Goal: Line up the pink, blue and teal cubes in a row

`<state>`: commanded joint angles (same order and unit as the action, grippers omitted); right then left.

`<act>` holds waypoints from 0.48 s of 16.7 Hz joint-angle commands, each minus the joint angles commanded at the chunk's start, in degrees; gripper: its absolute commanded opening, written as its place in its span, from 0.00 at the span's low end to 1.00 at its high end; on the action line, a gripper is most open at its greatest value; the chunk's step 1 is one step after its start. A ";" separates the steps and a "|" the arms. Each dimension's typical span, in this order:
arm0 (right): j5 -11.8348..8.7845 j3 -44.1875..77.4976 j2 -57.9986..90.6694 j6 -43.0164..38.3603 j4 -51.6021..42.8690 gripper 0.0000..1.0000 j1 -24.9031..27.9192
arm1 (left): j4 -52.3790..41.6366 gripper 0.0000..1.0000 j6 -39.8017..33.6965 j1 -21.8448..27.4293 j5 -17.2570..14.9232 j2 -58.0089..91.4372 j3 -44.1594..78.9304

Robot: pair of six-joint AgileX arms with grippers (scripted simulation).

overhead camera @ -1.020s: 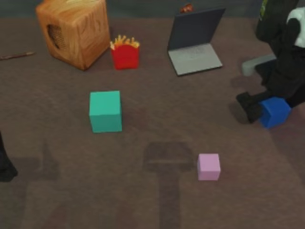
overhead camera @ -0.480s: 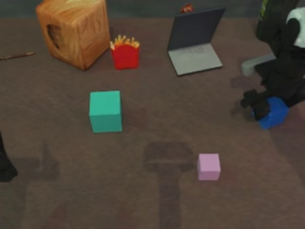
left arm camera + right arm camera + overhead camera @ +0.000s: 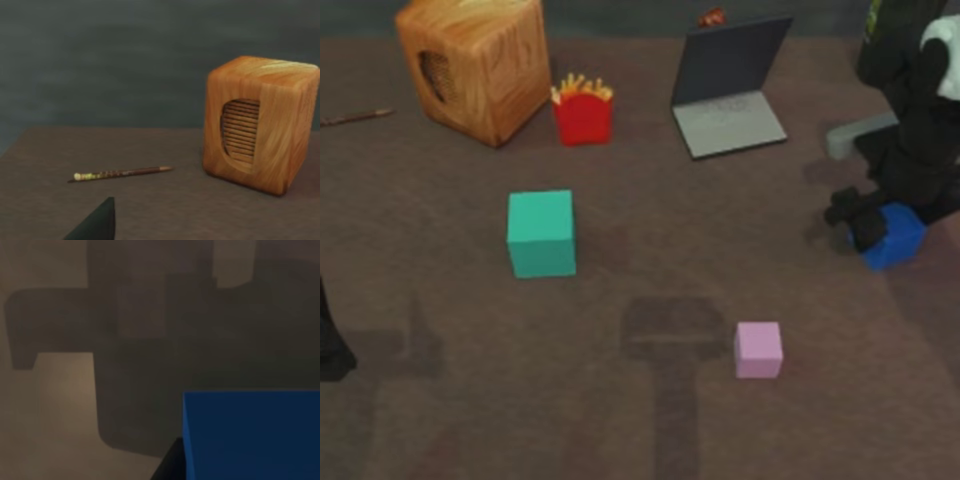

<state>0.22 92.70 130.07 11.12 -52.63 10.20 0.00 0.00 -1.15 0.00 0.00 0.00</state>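
The blue cube (image 3: 902,240) sits at the table's right side with my right gripper (image 3: 881,228) shut on it. In the right wrist view the blue cube (image 3: 250,435) fills the near corner, and one dark fingertip (image 3: 172,465) presses against its side. The teal cube (image 3: 541,232) rests left of centre. The pink cube (image 3: 758,349) lies nearer the front, right of centre. My left gripper (image 3: 330,352) is parked at the table's left edge, open, with one fingertip (image 3: 100,222) showing in its wrist view.
A large wood-grain block (image 3: 475,62) stands at the back left, with a red carton of fries (image 3: 583,110) beside it. An open laptop (image 3: 730,85) sits at the back, right of centre. A thin pencil (image 3: 120,173) lies near the left edge.
My right gripper's fingers closed onto the blue cube, which shifted slightly. Nothing has moved in the last half second. The left arm is still.
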 joint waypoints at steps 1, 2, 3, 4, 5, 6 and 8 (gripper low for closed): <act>-0.27 0.38 -1.43 -0.22 -0.49 0.00 -0.12 | 0.00 1.00 0.00 0.00 0.00 0.00 0.00; -0.27 0.55 -1.47 -0.21 -0.68 0.00 -0.10 | 0.00 1.00 0.00 0.00 0.00 0.00 0.00; -0.28 1.21 -1.64 -0.20 -1.48 0.00 -0.08 | 0.00 1.00 0.00 0.00 0.00 0.00 0.00; -0.30 2.21 -1.99 -0.25 -2.86 0.00 -0.09 | 0.00 1.00 0.00 0.00 0.00 0.00 0.00; -0.31 3.46 -2.50 -0.31 -4.68 0.00 -0.10 | 0.00 1.00 0.00 0.00 0.00 0.00 0.00; -0.31 4.87 -3.12 -0.32 -6.86 0.00 -0.06 | 0.00 1.00 0.00 0.00 0.00 0.00 0.00; -0.32 7.71 -4.44 -0.21 -11.25 0.00 0.17 | 0.00 1.00 0.00 0.00 0.00 0.00 0.00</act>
<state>-0.10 100.41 125.64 10.91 -63.88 10.37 0.00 0.00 -1.15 0.00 0.00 0.00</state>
